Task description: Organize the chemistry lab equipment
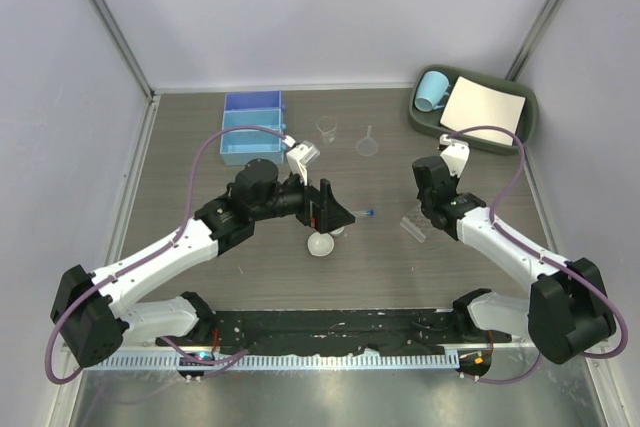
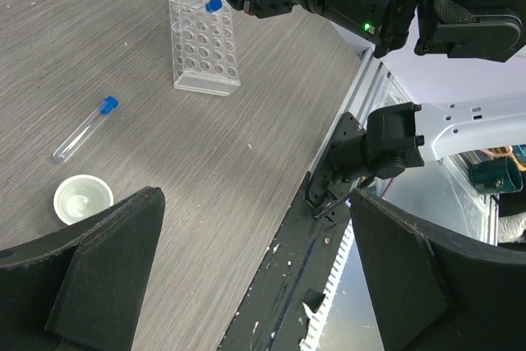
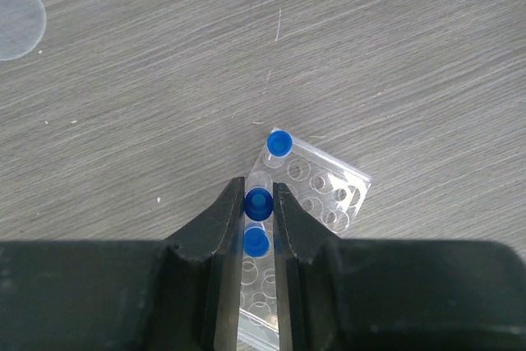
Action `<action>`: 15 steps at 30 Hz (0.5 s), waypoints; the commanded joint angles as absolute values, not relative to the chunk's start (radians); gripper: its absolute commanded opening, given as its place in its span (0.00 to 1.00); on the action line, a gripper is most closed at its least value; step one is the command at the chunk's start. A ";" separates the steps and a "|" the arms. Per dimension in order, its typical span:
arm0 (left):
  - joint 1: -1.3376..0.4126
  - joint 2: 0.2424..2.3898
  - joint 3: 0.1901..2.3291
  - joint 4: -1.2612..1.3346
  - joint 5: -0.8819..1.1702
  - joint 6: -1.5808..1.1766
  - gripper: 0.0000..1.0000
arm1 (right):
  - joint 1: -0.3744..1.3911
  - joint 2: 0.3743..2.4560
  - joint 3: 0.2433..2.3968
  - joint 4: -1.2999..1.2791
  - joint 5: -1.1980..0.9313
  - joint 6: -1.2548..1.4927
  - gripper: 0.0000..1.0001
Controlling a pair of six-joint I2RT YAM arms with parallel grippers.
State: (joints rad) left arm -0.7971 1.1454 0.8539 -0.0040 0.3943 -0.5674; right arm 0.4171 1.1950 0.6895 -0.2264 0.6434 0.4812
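- Under the right gripper, the clear tube rack is stood on the table. Being light, it could be tipped or dragged if a tube is pressed onto a hole rim rather than into the hole.
- Between the narrowed fingers a blue-capped tube is pinched. A capped neighbour just behind it could be knocked if the tube is lowered askew.
- Beyond the fingertips, bare table is offered for backing away.
- Ahead of the wide, empty left gripper, a loose tube and a white dish are laid apart. The table's near edge is found just beside its right finger.
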 commanded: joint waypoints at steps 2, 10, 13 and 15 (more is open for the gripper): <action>-0.795 1.121 0.856 0.040 0.416 -0.560 1.00 | 0.422 1.167 0.689 -0.262 0.670 0.499 0.01; -0.795 1.117 0.854 0.038 0.417 -0.561 1.00 | 0.423 1.164 0.672 -0.267 0.672 0.503 0.01; -0.795 1.117 0.856 0.038 0.419 -0.563 1.00 | 0.423 1.167 0.666 -0.264 0.673 0.506 0.01; -0.795 1.117 0.854 0.037 0.416 -0.563 1.00 | 0.422 1.175 0.660 -0.261 0.675 0.511 0.01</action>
